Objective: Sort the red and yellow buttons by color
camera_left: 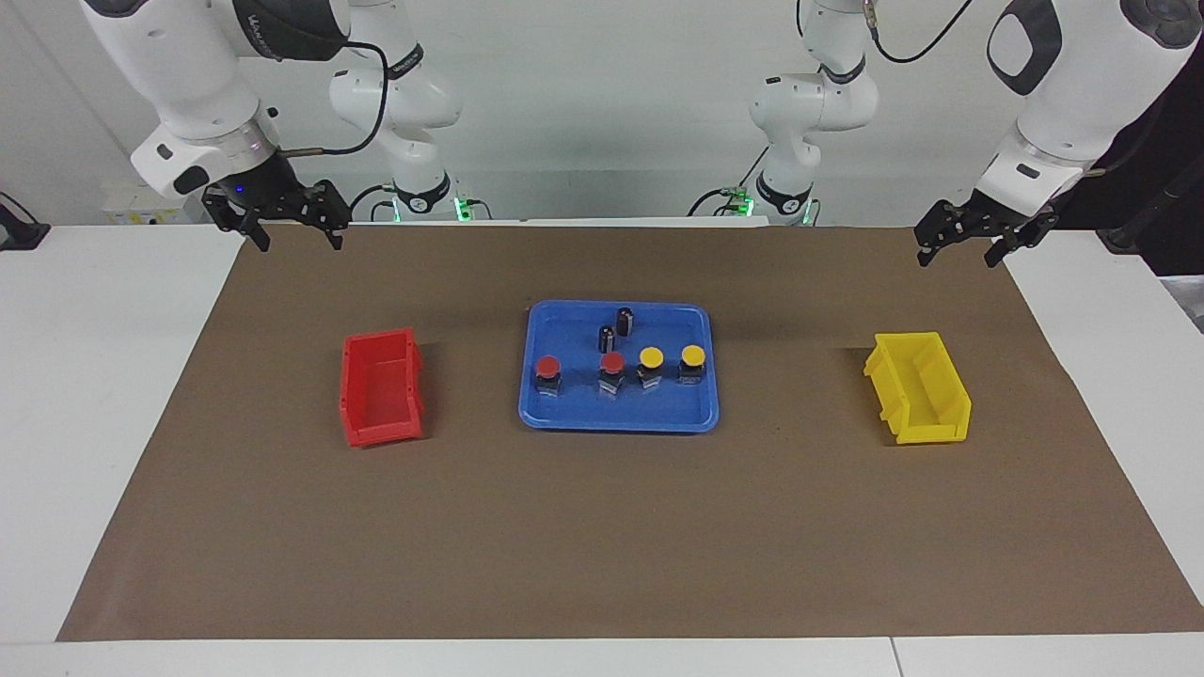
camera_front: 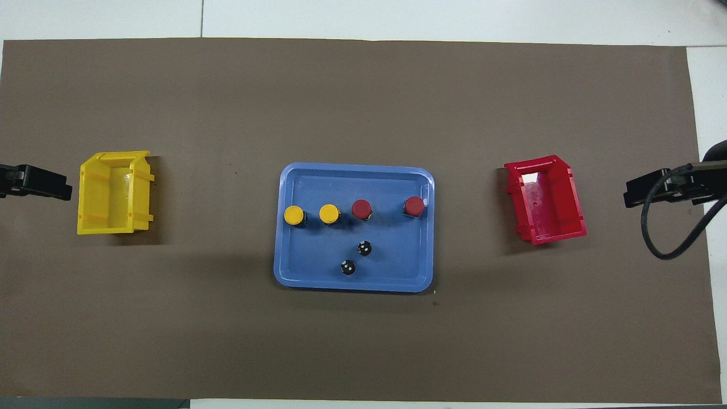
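Two red-capped buttons (camera_left: 548, 366) (camera_left: 612, 363) and two yellow-capped buttons (camera_left: 651, 357) (camera_left: 693, 355) sit on black-and-silver bases in a blue tray (camera_left: 564, 418). One bin is red (camera_left: 381, 387), one yellow (camera_left: 919, 386); brown paper (camera_left: 602, 536) covers the white desk (camera_left: 103, 376).

Both arms wait raised at their own table ends, left gripper (camera_left: 969, 243) and right gripper (camera_left: 280, 224) pointing down, fingers spread.

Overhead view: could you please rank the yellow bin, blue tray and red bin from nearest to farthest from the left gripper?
1. Yellow bin, right beside the left gripper.
2. Blue tray, mid-table.
3. Red bin, at the right arm's end.
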Controlling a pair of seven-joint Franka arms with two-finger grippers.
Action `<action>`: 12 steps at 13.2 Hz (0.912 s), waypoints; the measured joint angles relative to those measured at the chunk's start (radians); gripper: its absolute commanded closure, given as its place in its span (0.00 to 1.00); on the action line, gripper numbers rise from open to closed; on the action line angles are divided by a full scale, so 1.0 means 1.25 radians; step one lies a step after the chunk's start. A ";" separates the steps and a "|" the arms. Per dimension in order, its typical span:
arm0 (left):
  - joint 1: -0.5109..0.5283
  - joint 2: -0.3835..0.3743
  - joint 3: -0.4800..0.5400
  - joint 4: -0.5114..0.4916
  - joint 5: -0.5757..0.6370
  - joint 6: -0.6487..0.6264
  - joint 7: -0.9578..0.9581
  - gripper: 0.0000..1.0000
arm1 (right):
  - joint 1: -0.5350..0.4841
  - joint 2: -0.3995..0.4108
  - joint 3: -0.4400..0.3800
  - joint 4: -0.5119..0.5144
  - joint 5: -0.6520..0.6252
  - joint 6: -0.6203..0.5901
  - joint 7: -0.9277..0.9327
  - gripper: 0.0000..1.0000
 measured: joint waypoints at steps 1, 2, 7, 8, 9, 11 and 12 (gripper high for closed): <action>0.000 0.000 0.000 0.000 0.000 0.000 0.000 0.00 | 0.000 0.000 0.000 0.000 0.000 0.000 0.000 0.00; 0.000 0.000 0.001 0.000 0.000 0.000 0.000 0.00 | 0.000 0.000 0.000 0.000 0.000 0.000 0.000 0.00; 0.000 0.000 0.001 0.000 0.000 -0.014 0.000 0.00 | 0.000 0.000 0.000 0.000 0.000 0.000 0.000 0.00; 0.000 0.000 0.001 0.000 0.000 -0.014 0.000 0.00 | 0.000 0.000 0.000 0.000 0.000 0.006 0.000 0.00; 0.000 0.000 0.000 0.000 0.000 -0.014 0.000 0.00 | 0.003 0.000 0.001 0.000 0.000 0.022 0.000 0.00; 0.000 0.000 -0.002 0.000 0.000 -0.014 0.000 0.00 | 0.021 0.000 0.002 0.000 0.000 0.040 0.003 0.00; 0.000 0.000 -0.002 0.000 0.000 -0.014 0.000 0.00 | 0.032 0.003 0.005 0.002 0.001 0.046 0.016 0.00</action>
